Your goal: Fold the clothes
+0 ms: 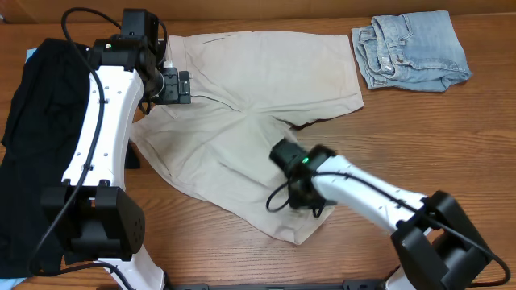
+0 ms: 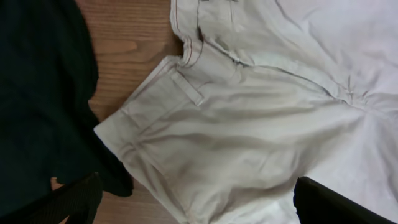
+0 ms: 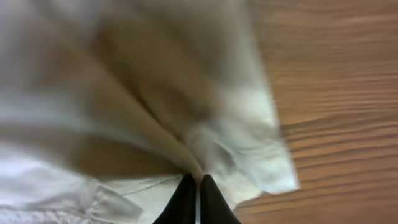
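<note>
The clothes [image 1: 250, 97], pale beige shorts, lie spread flat across the middle of the table. In the left wrist view their waistband with belt loops [image 2: 186, 93] sits below the camera. My left gripper [image 1: 187, 87] hovers over the waistband at the shorts' left end, its jaws wide open [image 2: 199, 208] with only loose fabric beneath. My right gripper [image 1: 306, 205] is down at the near leg's hem. In the right wrist view it [image 3: 198, 182] is shut, pinching a raised fold of the beige fabric [image 3: 155, 93] between its black fingertips [image 3: 185, 200].
A large black garment [image 1: 36, 121] lies at the left edge, touching the shorts' waistband corner [image 2: 43, 93]. A folded light-blue denim piece [image 1: 411, 48] rests at the far right. Bare wood table [image 3: 336, 93] shows beside the hem.
</note>
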You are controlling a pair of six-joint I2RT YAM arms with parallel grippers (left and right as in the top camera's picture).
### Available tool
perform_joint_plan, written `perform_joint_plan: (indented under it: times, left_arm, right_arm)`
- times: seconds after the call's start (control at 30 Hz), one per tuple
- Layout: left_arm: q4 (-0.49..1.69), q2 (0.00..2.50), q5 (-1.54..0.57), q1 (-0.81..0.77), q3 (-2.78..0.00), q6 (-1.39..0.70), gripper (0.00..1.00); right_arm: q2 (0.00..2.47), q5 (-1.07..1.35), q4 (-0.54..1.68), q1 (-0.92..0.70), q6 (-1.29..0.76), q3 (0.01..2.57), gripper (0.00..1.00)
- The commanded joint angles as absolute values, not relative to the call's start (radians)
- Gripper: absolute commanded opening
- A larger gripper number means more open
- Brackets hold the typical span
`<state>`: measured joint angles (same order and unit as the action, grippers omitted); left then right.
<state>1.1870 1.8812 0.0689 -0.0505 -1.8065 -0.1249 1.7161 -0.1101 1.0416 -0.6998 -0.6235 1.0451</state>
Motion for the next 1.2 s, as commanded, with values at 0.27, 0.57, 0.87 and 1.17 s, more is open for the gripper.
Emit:
perform_joint_plan:
  times: [0.27,0.57,0.87,1.17]
  left_arm:
    - [1.156,1.877,0.086,-0.046,-1.800,-0.135,1.00]
    - [1.147,1.877,0.086,-0.046,-1.800,-0.135,1.00]
    - [1.128,1.877,0.084,-0.040,-1.802,-0.098,1.00]
    - [1.385,1.805,0.056,0.000,-1.940,-0.125,1.00]
  right_arm:
    - [1.717,-0.132,1.020,-0.255,-0.497,1.156,0.04]
    - [1.717,0.022,0.820,0.025,-0.359,1.159,0.04]
    - [1.715,0.235,0.854,0.140,-0.250,1.210,0.36]
    - [1.542,0.264,1.133,0.138,-0.219,1.429,0.51]
